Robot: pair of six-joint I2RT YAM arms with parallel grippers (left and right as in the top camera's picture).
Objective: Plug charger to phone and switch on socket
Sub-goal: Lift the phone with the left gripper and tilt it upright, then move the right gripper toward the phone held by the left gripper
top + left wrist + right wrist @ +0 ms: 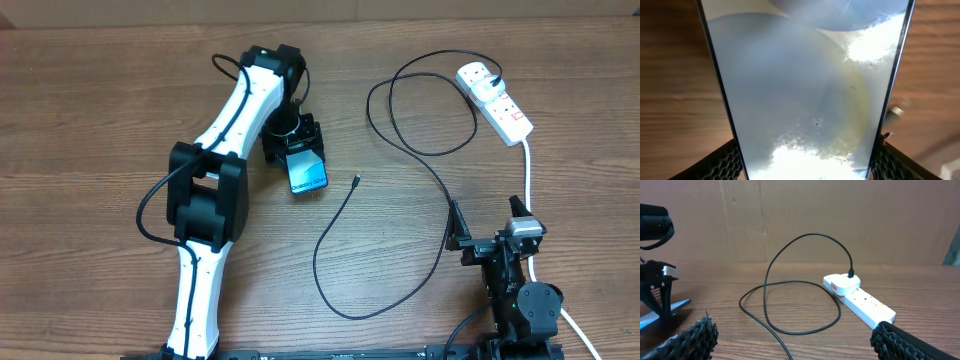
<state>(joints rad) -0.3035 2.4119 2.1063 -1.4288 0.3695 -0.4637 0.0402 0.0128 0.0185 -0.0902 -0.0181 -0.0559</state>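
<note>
- slim black-edged smartphone with a blue-teal screen [308, 174]: left of the table's middle, raised at a tilt, screen up
- left gripper [298, 155]: black ridged fingers [725, 161] clamped on the phone's two long edges
- thin black charger cable [815, 234]: its tiny connector tip [357, 181] lies on the wooden table [100, 100] just beside the phone, not touching
- its white plug [476, 75] sits in the white oblong power strip [503, 108], far right
- right gripper [484, 212]: fingers wide apart, empty, near the strip's cord
</note>
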